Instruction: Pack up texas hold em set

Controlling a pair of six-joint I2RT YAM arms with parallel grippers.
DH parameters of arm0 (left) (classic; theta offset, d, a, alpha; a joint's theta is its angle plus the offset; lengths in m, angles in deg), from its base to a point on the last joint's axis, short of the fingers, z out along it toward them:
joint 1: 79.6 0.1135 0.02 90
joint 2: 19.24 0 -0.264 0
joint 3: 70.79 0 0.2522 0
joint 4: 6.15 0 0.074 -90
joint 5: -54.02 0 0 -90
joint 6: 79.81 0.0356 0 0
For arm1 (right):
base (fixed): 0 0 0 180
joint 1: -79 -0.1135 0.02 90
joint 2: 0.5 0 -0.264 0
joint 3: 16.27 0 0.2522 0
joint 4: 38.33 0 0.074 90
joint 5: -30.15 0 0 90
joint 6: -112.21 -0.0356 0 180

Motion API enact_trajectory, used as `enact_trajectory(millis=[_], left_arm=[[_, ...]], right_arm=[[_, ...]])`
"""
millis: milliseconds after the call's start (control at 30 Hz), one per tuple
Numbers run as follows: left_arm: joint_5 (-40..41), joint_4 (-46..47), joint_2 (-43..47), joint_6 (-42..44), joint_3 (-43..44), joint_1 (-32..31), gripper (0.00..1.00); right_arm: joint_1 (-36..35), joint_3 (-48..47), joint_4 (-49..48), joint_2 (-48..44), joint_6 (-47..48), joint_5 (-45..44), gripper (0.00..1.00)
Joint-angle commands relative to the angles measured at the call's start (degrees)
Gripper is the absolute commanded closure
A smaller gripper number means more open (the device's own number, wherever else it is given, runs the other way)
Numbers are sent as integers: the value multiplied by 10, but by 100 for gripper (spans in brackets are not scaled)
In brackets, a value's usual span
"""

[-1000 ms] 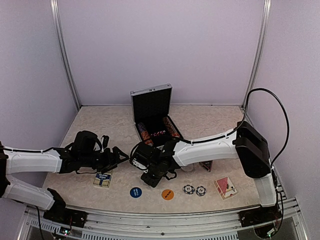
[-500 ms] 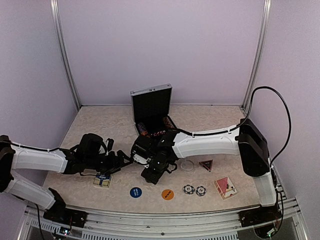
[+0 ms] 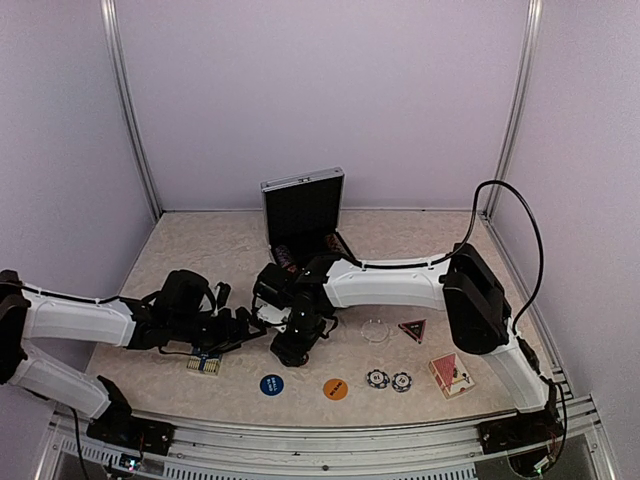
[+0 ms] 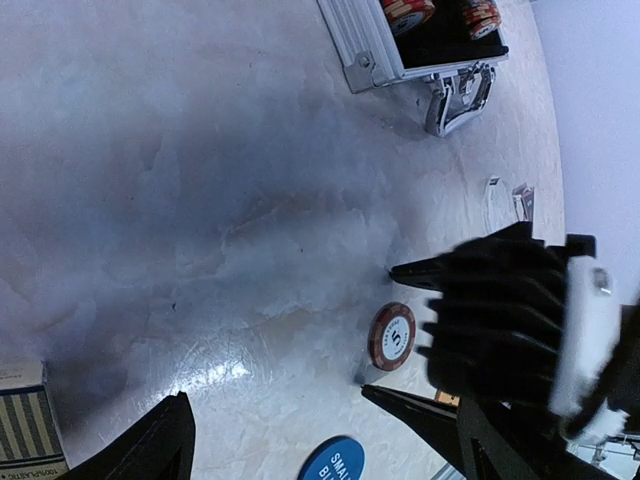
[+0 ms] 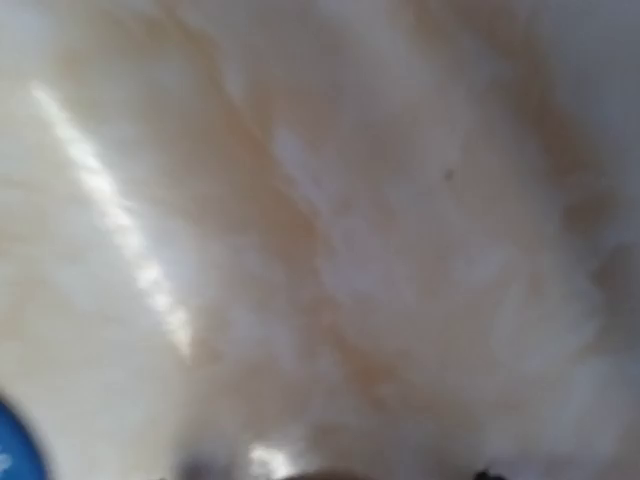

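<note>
- Looking down on a beige marbled tabletop (image 3: pixel 430 255), boxed in by pale lilac walls (image 3: pixel 320 90) with metal posts (image 3: pixel 128 110) at the back corners.
- The silver briefcase (image 3: pixel 303 212) sits open at back centre, lid upright, with racked chips (image 4: pixel 405 10) inside.
- In front of the briefcase lie a clear disc (image 3: pixel 375 330) and a dark triangle (image 3: pixel 412 327).
- Farther forward are a blue disc (image 3: pixel 271 384), an orange disc (image 3: pixel 336 388), two striped chips (image 3: pixel 388 380), and a red deck (image 3: pixel 452 374) off to the right.
- The blue deck (image 3: pixel 204 362) is front-left of the briefcase.
- The right gripper (image 3: pixel 288 352), just in front of the briefcase, has its jaws parted around a red chip (image 4: pixel 392 336) lying on the table.
- The left gripper (image 3: pixel 245 328), front-left of the briefcase, is spread wide and empty.
</note>
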Motion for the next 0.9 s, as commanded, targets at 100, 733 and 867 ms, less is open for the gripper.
enact_trajectory(millis=[100, 733, 867], left_arm=[[7, -2, 16, 10, -1, 6, 10], [19, 3, 25, 7, -11, 15, 10], [19, 3, 29, 8, -14, 19, 10]], right_arm=[[12, -19, 53, 24, 4, 24, 34], [-14, -83, 130, 80, 6, -48, 36], [-20, -90, 132, 93, 5, -51, 40]])
